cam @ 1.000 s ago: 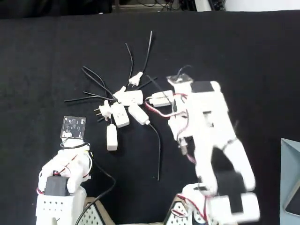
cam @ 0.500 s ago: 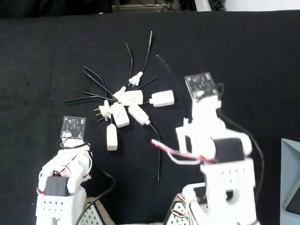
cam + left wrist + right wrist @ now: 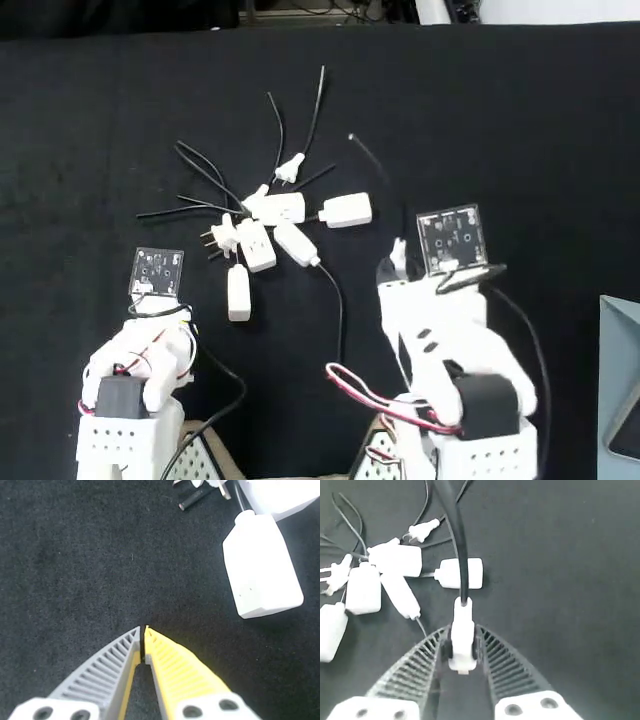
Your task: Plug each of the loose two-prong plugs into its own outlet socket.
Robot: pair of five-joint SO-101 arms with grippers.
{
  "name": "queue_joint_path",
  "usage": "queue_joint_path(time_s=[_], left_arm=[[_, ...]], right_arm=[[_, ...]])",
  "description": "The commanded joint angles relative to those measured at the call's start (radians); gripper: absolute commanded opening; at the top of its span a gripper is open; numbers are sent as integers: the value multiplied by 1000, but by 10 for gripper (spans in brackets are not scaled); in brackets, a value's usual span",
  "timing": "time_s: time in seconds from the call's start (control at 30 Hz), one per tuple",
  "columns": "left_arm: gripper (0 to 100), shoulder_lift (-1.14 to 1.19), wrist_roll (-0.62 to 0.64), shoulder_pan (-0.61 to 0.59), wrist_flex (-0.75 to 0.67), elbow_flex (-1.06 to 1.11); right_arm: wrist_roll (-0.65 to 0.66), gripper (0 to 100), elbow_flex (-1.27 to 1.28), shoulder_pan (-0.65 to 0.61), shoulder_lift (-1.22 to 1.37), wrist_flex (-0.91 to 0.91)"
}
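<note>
1. Where the black table comes to its near-left corner in the high view, the left arm sits folded low; the left gripper is clenched on nothing, its grey and yellow fingertips pressed together over the cloth; a white socket block lies near the tips but apart from them.
2. Right of that arm lies the cluster of loose parts; a two-prong plug rests at the cluster's left edge, prongs pointing left; just beside it are a second white block and a wider block; an oblong white piece lies slanted below these, and a thin black lead trails from it toward the near edge; a small plug sits on the far side, with black cords fanning outward around it.
3. At the cluster's right edge, a single white socket lies on its side, apart from the blocks.
4. Further right, the right arm is drawn back; the right gripper is grasping a white plug between its ribbed fingers; a black cord runs from the plug's far end across the cloth; the held plug is near the single socket but not touching it.
5. At the right edge stands a grey-blue object; what it is cannot be told.
</note>
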Motion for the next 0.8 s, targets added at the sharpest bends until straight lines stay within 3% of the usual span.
queue_joint_path(time_s=[0.0,0.3,0.37,0.5,0.63,0.77], left_arm=[[30,-3,-3,4,8,19],[30,-3,-11,-22,37,-74],[30,-3,-55,-7,32,-134],[29,-5,-327,16,23,-252],[34,8,-334,73,-40,-318],[105,86,-333,111,-72,-338]], right_arm=[[-78,11,119,-6,-38,-152],[-339,11,225,-6,-39,-279],[-359,11,226,-6,-39,-279],[-377,11,255,15,-39,-279],[-373,11,295,87,-41,-281],[-374,11,298,144,-41,-279]])
